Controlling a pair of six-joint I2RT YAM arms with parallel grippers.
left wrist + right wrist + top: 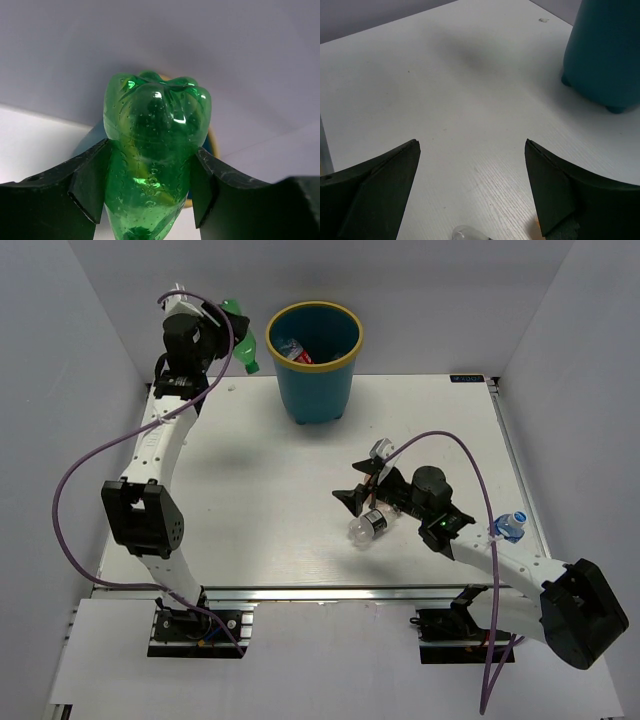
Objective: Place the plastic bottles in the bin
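Observation:
A green plastic bottle (245, 343) (155, 125) is clamped between the fingers of my left gripper (228, 328) (150, 185), held in the air just left of the bin (316, 390). The bin is teal with a yellow rim, and a red-labelled bottle (293, 350) lies inside it. My right gripper (366, 487) (472, 145) stands open well above the table, with nothing between its fingers. A clear bottle with a dark label (367, 525) (466, 233) lies on the table below those fingers. A blue-labelled bottle (509, 526) lies beside the right arm.
The bin's teal wall (602, 55) stands ahead and to the right in the right wrist view. Grey walls enclose the table at the back and both sides. The table's right edge (520, 480) runs close to the blue-labelled bottle.

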